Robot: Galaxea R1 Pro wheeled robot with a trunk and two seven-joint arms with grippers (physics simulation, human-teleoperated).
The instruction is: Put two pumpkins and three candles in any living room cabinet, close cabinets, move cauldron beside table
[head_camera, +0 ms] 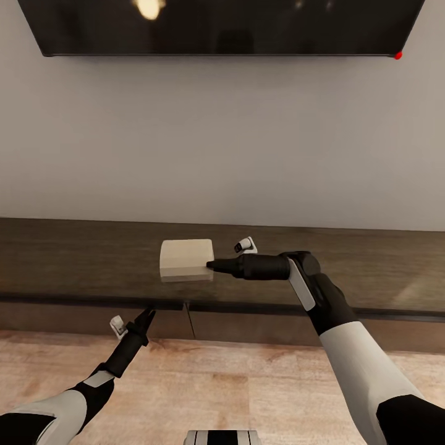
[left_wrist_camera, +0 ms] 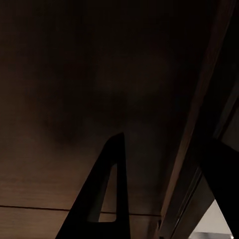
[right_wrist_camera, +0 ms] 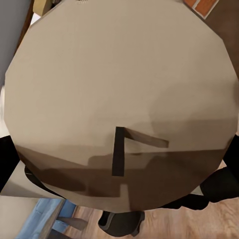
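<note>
Here the robot faces the long, low, dark-brown cabinet (head_camera: 93,259) that runs along a pale wall, with the lower edge of a black television (head_camera: 222,28) mounted above it. The right hand (head_camera: 211,265) reaches across the cabinet's top and is closed on a beige candle (head_camera: 186,258), a short squat cylinder held side-on just above the wood. In the right wrist view the candle's (right_wrist_camera: 119,89) flat round end is pressed up close, with a small dark wick at its middle. It looks as though the candle is being kept up out of the way while a drawer is dealt with.

The left hand (head_camera: 146,318) is lower, its fingers pointed at the upper edge of the drawer fronts near the seam between two of them. The left wrist view shows dark wood very close and one dark finger (left_wrist_camera: 102,196); whether that hand is wide or narrow cannot be told. The drawers look shut, so the candle is not yet inside. Wooden floor (head_camera: 247,383) lies in front.
</note>
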